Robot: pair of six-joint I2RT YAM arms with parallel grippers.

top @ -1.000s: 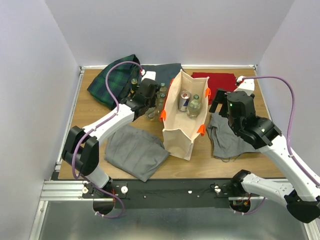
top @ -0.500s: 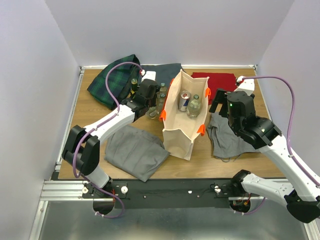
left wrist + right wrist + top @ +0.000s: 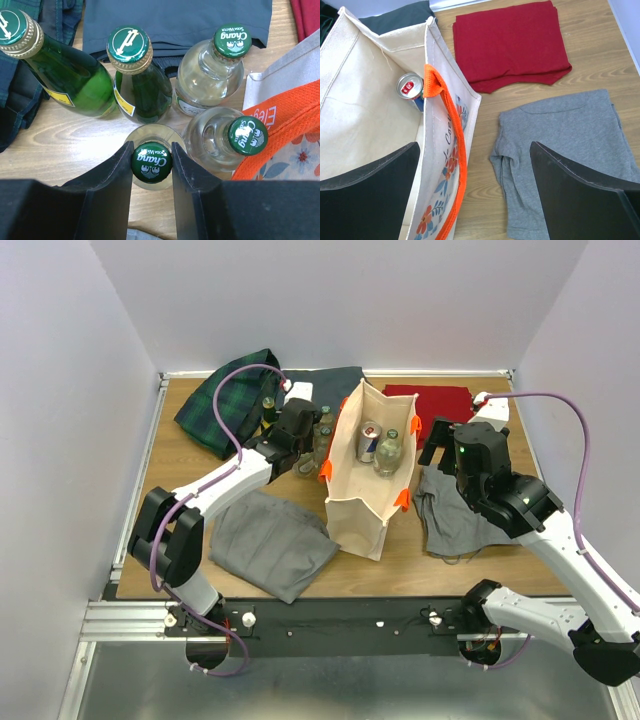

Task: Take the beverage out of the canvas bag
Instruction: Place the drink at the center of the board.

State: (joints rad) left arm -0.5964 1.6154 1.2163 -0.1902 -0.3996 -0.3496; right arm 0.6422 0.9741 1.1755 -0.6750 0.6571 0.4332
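left gripper (image 3: 151, 150): the two fingers press against opposite sides of the green cap of a clear bottle (image 3: 151, 161); this clamped bottle stands on the table (image 3: 180, 470), outside the canvas bag (image 3: 365, 502) and just beside its left wall.

around the clamped bottle stand four more bottles, close together: a second clear bottle (image 3: 225, 140) beside it, against the orange handle (image 3: 295, 115); a third clear bottle (image 3: 212, 70) beyond that; two green bottles (image 3: 65, 75) (image 3: 135, 80) with gold-collared caps to the far left.

right gripper (image 3: 475, 165): fingers spread wide apart, holding nothing; it hangs above the right wall of the canvas bag and the table next to it.

canvas bag: upright, mouth open, at the middle of the table; inside it stand a can (image 3: 369, 443) and a bottle with a green cap (image 3: 389, 452), side by side at the far end; the wrist view shows only the can.

cloths on the table: red cloth (image 3: 510, 42), folded, far right; grey shirt (image 3: 565, 145) right of the bag; grey cloth (image 3: 270, 540) near left; plaid cloth (image 3: 225, 405) far left; dark cloth (image 3: 175, 20) behind the bottles.
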